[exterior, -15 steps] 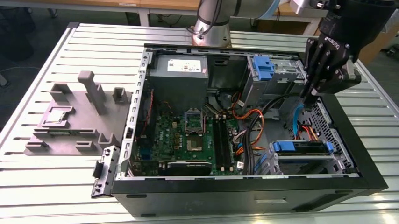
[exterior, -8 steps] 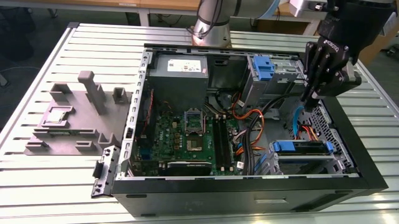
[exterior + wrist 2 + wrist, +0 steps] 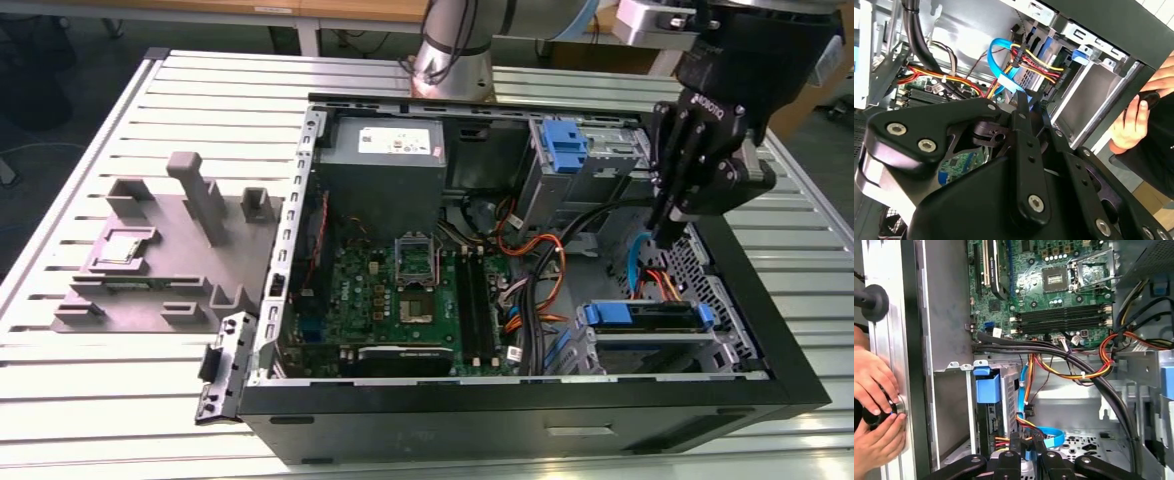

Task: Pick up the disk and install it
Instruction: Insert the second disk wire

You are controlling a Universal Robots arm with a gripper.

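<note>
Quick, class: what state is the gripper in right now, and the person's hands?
Black robot gripper: cannot be told.
Person's hands: holding a round black knob.

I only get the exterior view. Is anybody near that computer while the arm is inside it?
Observer: Yes. In the first wrist view a person's hands rest at the case's outer wall.
Operator: What's in front of the gripper?
Observer: A blue flat cable, looping just ahead of the gripper.
Operator: And the disk?
Observer: The disk stands in its bay; red and yellow wires run up to it.
</note>
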